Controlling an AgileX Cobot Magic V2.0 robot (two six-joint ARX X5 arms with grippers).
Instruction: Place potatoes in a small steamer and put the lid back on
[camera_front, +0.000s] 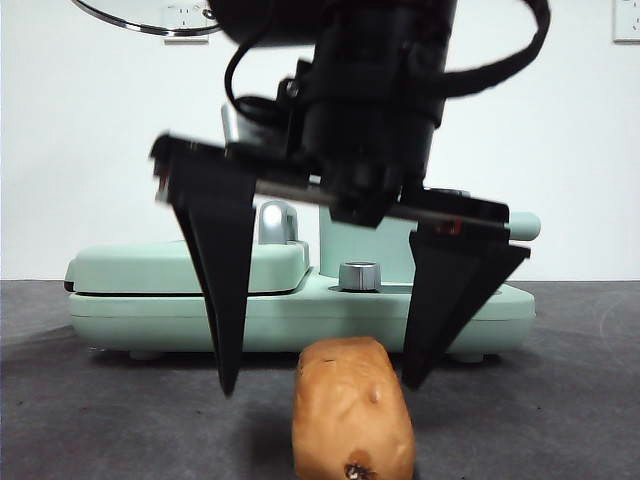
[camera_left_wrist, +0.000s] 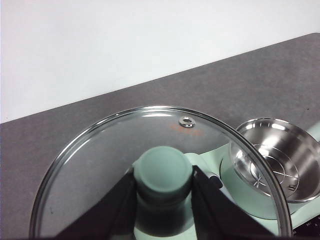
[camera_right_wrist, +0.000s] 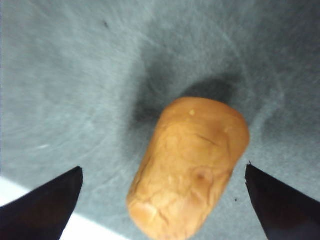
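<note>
My right gripper (camera_front: 318, 385) hangs over the dark grey table (camera_front: 560, 400), jaws spread wide, one black tip on each side of the potato (camera_front: 352, 412) and neither one touching it. From my right wrist camera the potato (camera_right_wrist: 189, 169) lies on the mat between the two jaw tips with clear space on both sides, its orange-brown skin cracked and freckled, a soft shadow pooled behind it. From the front it sits near and large, end-on to the camera, with a dark spot low on its face. Behind my arm stands the mint-green cooker base (camera_front: 300, 310), with a flat griddle cover (camera_front: 190, 265) on one side, its chrome handle (camera_front: 277, 221) poking up, and a silver dial (camera_front: 360, 276) on the base's top. The small steamer (camera_front: 355, 245) is mostly hidden behind my right arm; only its green wall and the stubby side handle (camera_front: 523, 226) peek out. My left gripper (camera_left_wrist: 163, 186) is clamped on the mint-green knob (camera_left_wrist: 162, 171) of the lid (camera_left_wrist: 100, 155), jaws pressed to either side of the knob, and the glass disc with its steel rim is held up off the pot. Past the rim, my left wrist camera looks down into the open small steamer (camera_left_wrist: 272, 167), its steel interior shining. In the front view the lid's rim (camera_front: 150, 18) shows high at the top edge.
</note>
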